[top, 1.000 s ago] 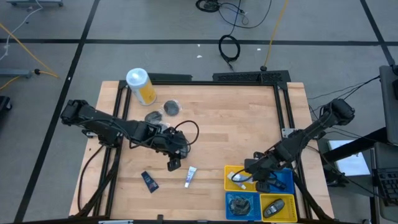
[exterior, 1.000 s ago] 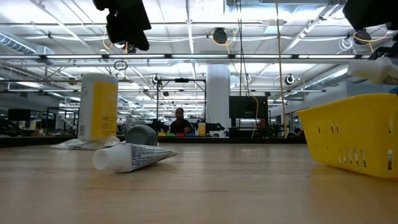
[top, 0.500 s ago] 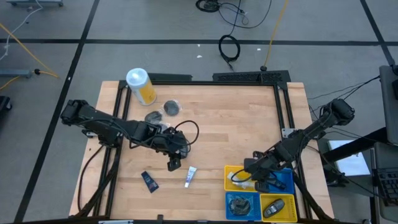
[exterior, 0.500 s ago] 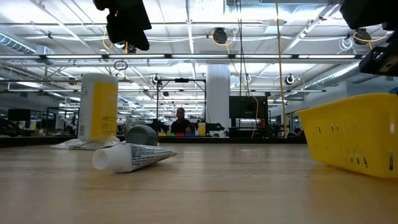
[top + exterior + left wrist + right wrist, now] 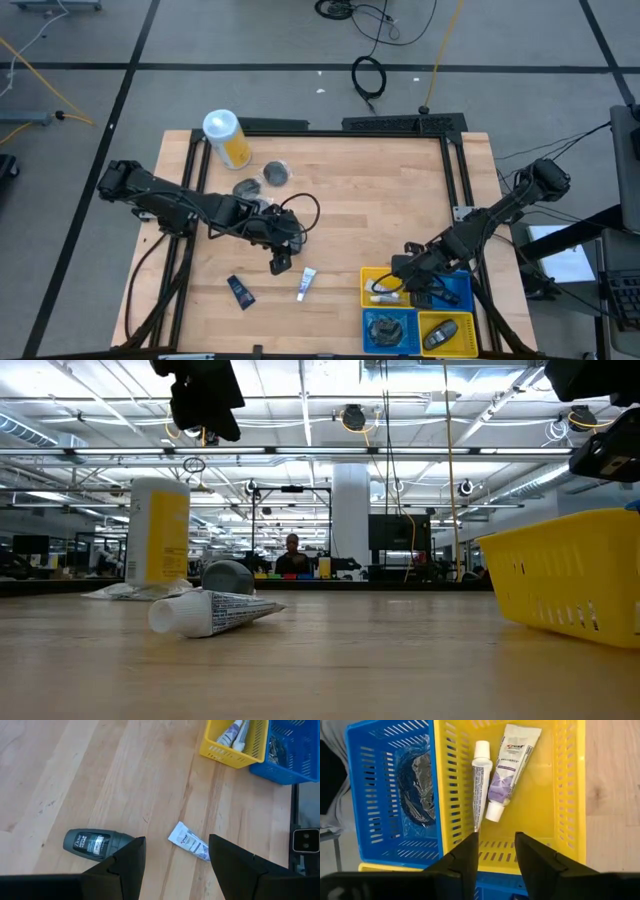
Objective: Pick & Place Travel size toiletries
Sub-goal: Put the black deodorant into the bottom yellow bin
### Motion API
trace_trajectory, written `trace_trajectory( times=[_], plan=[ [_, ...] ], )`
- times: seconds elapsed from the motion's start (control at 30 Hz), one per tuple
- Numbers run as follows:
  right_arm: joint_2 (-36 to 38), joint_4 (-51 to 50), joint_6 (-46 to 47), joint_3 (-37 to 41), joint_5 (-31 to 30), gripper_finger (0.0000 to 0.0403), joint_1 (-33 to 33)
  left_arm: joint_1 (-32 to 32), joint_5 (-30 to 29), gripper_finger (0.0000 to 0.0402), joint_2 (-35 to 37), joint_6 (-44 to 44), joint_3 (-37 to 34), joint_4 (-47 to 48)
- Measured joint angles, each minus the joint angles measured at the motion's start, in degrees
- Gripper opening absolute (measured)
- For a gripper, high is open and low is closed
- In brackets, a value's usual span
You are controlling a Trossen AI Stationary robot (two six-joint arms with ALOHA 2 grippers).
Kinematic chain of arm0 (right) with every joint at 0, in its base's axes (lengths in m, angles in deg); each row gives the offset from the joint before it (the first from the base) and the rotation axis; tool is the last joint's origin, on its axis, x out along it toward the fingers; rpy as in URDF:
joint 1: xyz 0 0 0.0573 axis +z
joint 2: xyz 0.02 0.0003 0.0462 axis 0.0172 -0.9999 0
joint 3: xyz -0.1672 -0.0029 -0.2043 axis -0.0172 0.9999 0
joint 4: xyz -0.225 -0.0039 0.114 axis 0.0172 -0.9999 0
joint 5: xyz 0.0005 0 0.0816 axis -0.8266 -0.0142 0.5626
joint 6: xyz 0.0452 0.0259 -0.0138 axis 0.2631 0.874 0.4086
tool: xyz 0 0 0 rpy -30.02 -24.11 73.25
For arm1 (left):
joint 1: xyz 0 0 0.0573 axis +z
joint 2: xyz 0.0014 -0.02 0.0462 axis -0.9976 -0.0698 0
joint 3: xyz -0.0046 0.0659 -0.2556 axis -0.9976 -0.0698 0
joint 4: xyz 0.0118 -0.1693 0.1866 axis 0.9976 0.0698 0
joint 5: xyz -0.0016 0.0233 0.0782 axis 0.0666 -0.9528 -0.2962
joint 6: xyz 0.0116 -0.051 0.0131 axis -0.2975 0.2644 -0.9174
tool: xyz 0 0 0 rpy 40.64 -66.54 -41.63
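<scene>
My right gripper hangs open over the yellow bin, touching nothing. Two white tubes lie side by side on the bin's floor. My left gripper hovers open above the table's middle, over a dark oval bottle and a white tube, both lying flat on the wood. In the high view that tube and a dark blue tube lie near the front edge, and two dark round items in clear plastic lie farther back.
A tall yellow canister with a white lid stands at the far left. A block of yellow and blue bins fills the near right corner; one blue bin holds a dark wrapped item. Bare wood lies between the two arms.
My right gripper has opened over the yellow bin and let go of a white tube, which has dropped in and now lies on the bin's floor beside the other one. The left arm has kept still.
</scene>
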State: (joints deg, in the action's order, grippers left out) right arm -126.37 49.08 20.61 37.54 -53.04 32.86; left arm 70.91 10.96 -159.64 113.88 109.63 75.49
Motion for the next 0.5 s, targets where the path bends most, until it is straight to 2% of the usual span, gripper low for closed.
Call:
trace_trajectory(
  times=[0.5],
  plan=[
    [1.16, 5.46, -5.81, 0.00, -0.91, 0.0116, -0.09, -0.11, -1.28, 0.0214, -0.02, 12.87, 0.00, 1.22]
  ],
)
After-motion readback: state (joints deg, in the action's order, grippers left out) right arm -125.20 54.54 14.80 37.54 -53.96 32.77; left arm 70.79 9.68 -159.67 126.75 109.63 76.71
